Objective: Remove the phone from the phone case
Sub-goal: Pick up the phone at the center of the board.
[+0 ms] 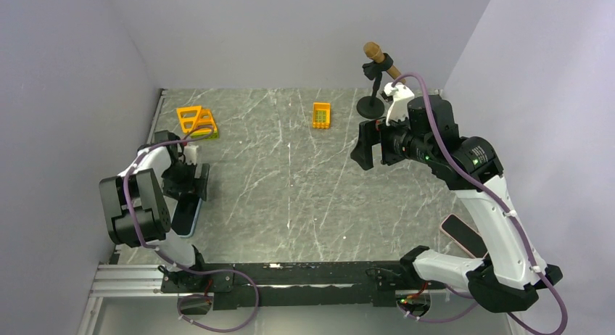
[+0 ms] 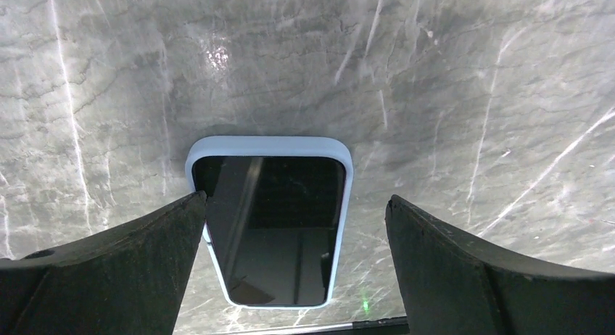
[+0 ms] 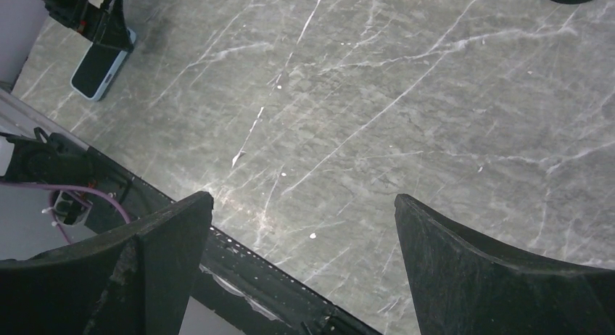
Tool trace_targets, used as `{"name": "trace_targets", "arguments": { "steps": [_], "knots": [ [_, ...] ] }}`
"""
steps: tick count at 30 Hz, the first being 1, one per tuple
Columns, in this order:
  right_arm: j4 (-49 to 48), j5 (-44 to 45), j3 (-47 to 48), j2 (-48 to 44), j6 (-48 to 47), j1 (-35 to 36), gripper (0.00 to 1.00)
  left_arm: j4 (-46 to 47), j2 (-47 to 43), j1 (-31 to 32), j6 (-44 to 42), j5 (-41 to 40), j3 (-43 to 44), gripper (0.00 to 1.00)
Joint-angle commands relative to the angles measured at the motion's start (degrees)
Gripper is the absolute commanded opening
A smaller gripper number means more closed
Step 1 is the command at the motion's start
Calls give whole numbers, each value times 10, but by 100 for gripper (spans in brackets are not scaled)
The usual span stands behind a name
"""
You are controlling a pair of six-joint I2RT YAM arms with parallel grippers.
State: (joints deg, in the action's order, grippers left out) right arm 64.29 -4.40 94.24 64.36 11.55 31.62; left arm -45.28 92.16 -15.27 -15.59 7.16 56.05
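Note:
The phone [image 2: 270, 226] lies screen-up on the grey marble table in a light blue case [image 2: 268, 145]. It also shows in the top view [image 1: 186, 217] at the left and in the right wrist view [image 3: 98, 65] at the top left. My left gripper [image 2: 296, 204] is open and hovers low over the phone's far end; its left finger [image 2: 138, 255] overlaps the case's left edge and its right finger [image 2: 464, 262] stands apart from it. In the top view the left gripper [image 1: 196, 181] is just beyond the phone. My right gripper [image 1: 365, 145] is open, empty and raised above mid-table, as the right wrist view [image 3: 301, 204] shows.
An orange wire rack [image 1: 197, 121] stands at the back left and a small orange block [image 1: 321, 115] at the back middle. A microphone on a black stand [image 1: 377, 81] is at the back right. A pink-edged dark slab [image 1: 463, 235] lies by the right arm.

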Motion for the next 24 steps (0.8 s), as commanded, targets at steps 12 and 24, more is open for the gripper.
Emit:
{"name": "trace_targets", "arguments": {
  "steps": [12,24],
  "knots": [
    [-7,32,13,0,-14,7,100,-20,39,9,15,-122,18,99],
    [-13,17,11,14,-8,7,100,-28,39,8,42,-179,16,99]
  ]
}}
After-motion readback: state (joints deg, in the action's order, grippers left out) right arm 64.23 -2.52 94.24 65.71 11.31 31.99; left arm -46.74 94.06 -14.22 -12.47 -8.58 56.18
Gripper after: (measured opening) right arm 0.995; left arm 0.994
